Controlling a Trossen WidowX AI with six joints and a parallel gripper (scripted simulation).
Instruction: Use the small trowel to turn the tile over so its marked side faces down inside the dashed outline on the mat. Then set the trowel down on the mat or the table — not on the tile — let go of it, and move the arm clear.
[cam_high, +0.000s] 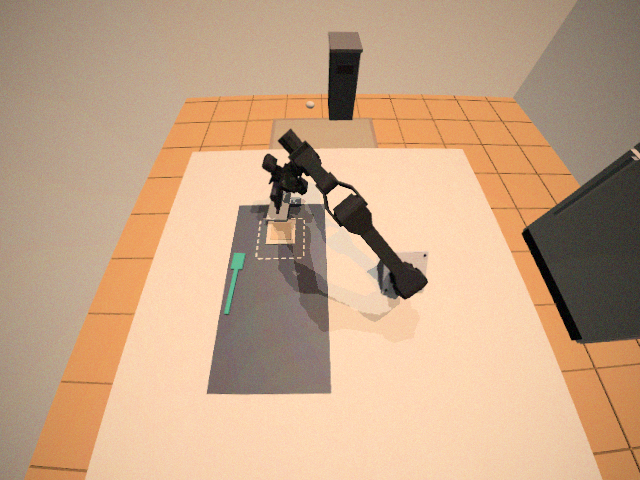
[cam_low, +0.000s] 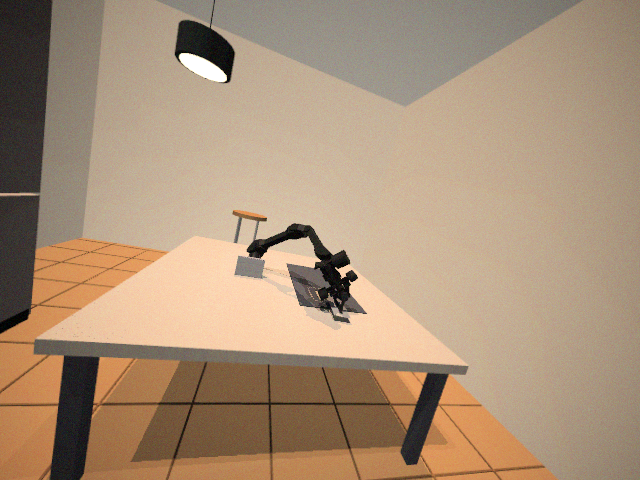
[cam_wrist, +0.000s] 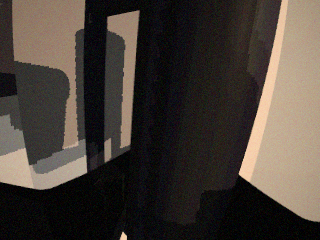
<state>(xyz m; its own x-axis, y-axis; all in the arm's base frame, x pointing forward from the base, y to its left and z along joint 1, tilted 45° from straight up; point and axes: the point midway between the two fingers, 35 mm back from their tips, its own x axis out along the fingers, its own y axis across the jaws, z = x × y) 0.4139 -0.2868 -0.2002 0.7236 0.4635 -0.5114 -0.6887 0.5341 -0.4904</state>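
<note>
The white dashed outline (cam_high: 257, 240) (cam_low: 311, 295) is the reference mark. A square tile (cam_high: 280, 239) with a cream border and tan centre lies within it, toward the outline's pincer-side edge; whether its marked side faces up cannot be determined. Immediately beyond that edge is the small trowel with a flat grey blade (cam_high: 278, 212) (cam_low: 341, 319). The black parallel-jaw pincer (cam_high: 278, 206) (cam_low: 340, 308) is closed on the trowel. Contact between blade and tile cannot be confirmed.

The outline is marked on a dark grey rectangular mat (cam_high: 279, 335) (cam_low: 299, 272). A green tool with a square blade and a thin straight handle (cam_high: 233, 284) lies on the mat, near the outline. The black six-joint arm (cam_high: 379, 248) (cam_low: 276, 240) arches above the pale rectangular bench (cam_high: 439, 387) (cam_low: 206, 310). Its light grey base plate (cam_high: 417, 258) (cam_low: 250, 267) is mounted well apart from the outline, beyond the mat's long edge.

Farther from the outline, past the bench edge, a beige rug (cam_high: 320, 135), a small white ball (cam_high: 310, 104) and a tall dark box-shaped unit (cam_high: 342, 85) occupy the orange tiled floor. Dark close-up surfaces fill much of the wrist view; its details are indistinct.
</note>
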